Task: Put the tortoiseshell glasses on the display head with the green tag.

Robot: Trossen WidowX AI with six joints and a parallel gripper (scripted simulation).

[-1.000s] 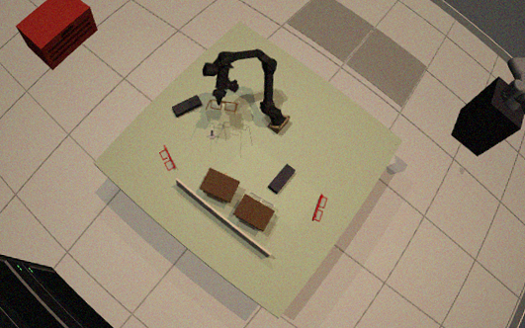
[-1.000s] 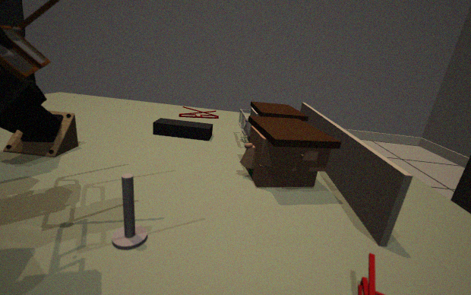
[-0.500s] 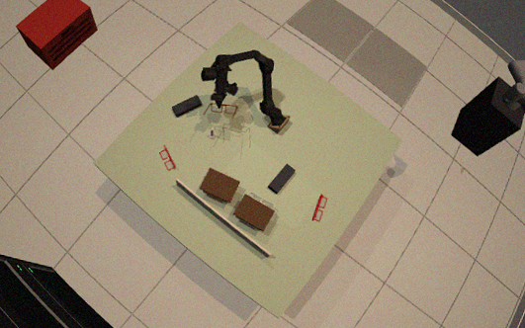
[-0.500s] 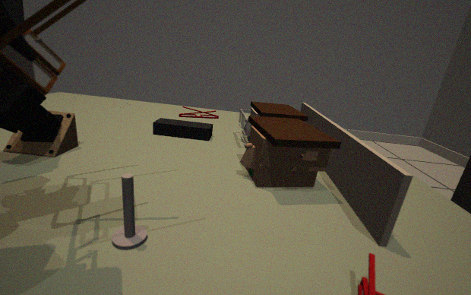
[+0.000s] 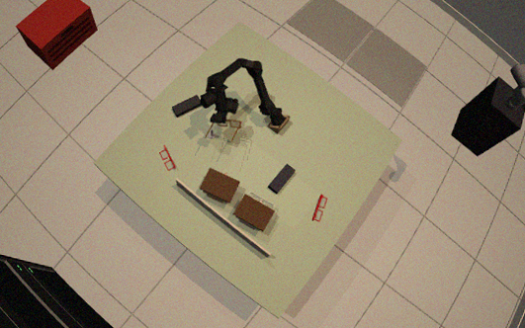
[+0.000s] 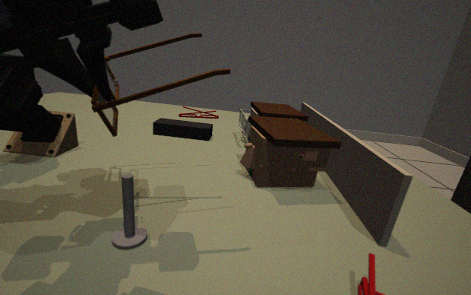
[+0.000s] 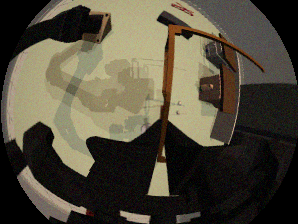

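Observation:
The tortoiseshell glasses (image 5: 238, 123) (image 6: 163, 88) (image 7: 168, 75) hang in the air with both temples open, pointing toward the heads and tilted upward in the exterior view. My gripper (image 5: 219, 120) (image 6: 103, 96) (image 7: 162, 123) is shut on their front frame; the exact grip spot is partly hidden by the fingers. The nearer display head (image 5: 220, 184) (image 6: 282, 167) (image 7: 210, 87) in the exterior view has a brown flat top, a protruding nose and a small green patch low on its front. Its face is bare. My gripper is well away from it.
The other head (image 5: 254, 213) (image 6: 279, 109) (image 7: 215, 52) stands beside it, with thin grey glasses at its front. A low wall (image 5: 222, 217) (image 6: 353, 171) runs behind both. A grey post (image 6: 128, 205), dark block (image 5: 281, 178) (image 6: 182, 129) and red glasses (image 5: 168, 158) (image 6: 198, 115) are around.

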